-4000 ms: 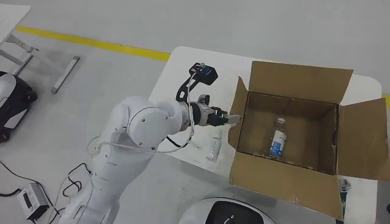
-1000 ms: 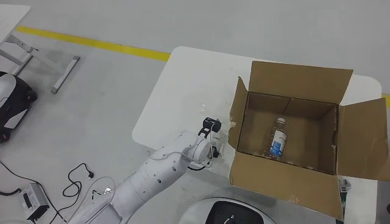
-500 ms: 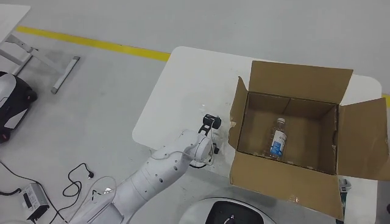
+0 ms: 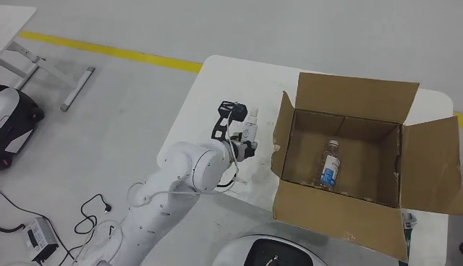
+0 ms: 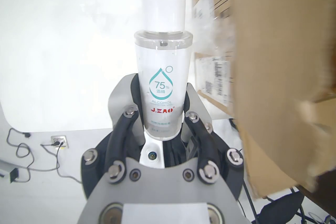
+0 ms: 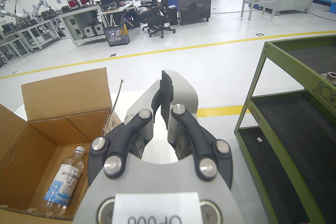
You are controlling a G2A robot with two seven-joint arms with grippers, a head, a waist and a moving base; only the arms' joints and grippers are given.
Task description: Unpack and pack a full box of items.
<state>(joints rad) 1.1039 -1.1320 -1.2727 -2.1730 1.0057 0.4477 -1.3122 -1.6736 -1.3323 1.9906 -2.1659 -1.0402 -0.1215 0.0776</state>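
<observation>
An open cardboard box (image 4: 356,95) stands on the white table (image 4: 217,96). One clear bottle (image 4: 330,165) with a blue label lies on the box floor. My left gripper (image 4: 246,139) is raised over the table just left of the box and is shut on a small clear spray bottle (image 4: 250,123). In the left wrist view the spray bottle (image 5: 163,70) stands between the fingers (image 5: 126,120), beside the box wall (image 5: 275,51). My right gripper (image 6: 163,101) is shut on nothing, held beside the box (image 6: 64,89), whose bottle (image 6: 65,179) lies below it.
The box flaps stand open on all sides; one flap (image 4: 281,132) sticks out toward the left gripper. A green shelf cart (image 6: 286,114) stands close to the right gripper. The table's left part is bare. Cables lie on the floor (image 4: 94,208).
The left arm went down to the spray bottle lying at the table's near edge, shut on it, and has lifted it up and away from that edge beside the box.
</observation>
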